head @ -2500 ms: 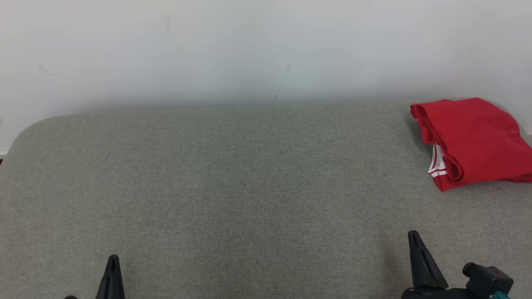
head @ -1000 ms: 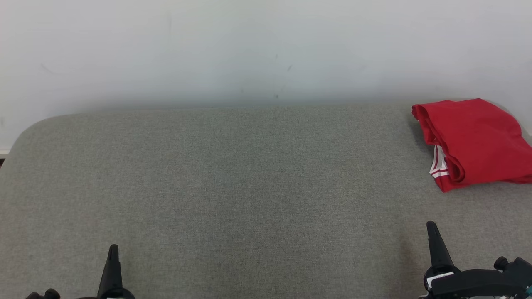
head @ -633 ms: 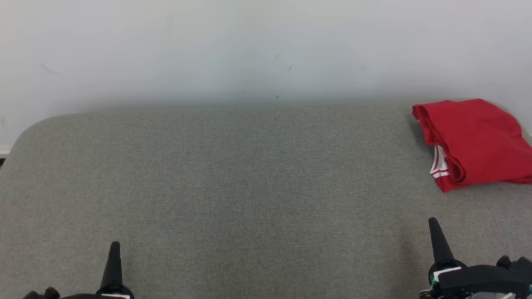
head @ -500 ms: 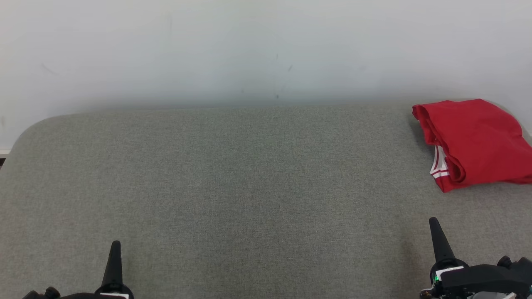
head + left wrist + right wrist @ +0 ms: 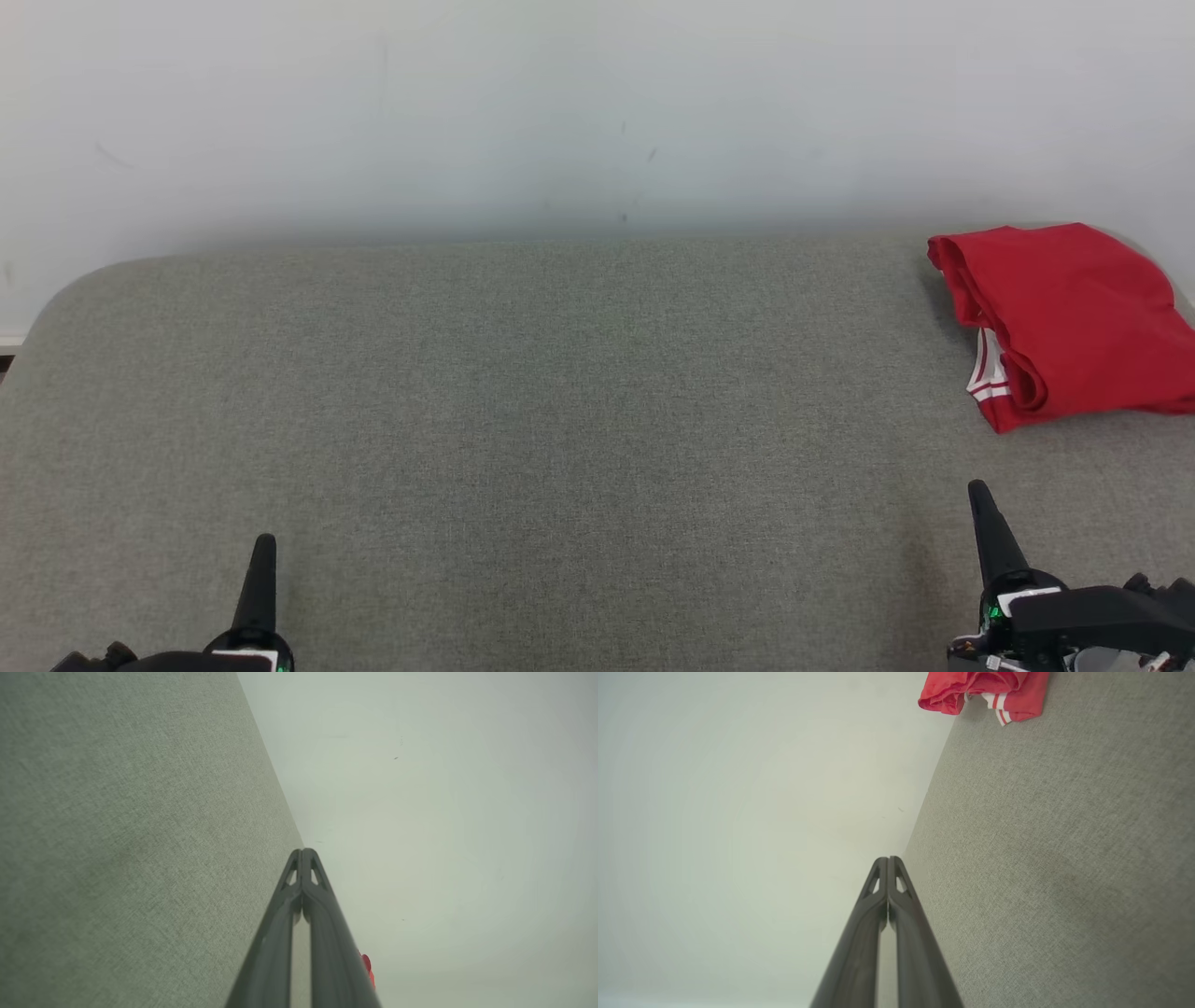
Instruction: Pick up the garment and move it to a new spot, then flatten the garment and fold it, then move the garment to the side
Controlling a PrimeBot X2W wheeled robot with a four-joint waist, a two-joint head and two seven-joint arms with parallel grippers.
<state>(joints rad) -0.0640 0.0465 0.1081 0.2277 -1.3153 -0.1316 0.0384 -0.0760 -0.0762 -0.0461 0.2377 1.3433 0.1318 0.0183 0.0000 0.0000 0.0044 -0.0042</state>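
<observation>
Grey upholstered surface (image 5: 560,420) runs wide and bare from its rounded left corner to the pale wall (image 5: 560,112); the folded red garment (image 5: 1064,317) lies at the far right by the wall, cut off by the frame edge; left gripper (image 5: 265,541) and right gripper (image 5: 977,487) sit low, well apart, jaws pressed together, each slightly farther forward than a second ago; the garment has not shifted.

Bare test room (grey fabric surface (image 5: 560,420), white wall (image 5: 560,93)).
</observation>
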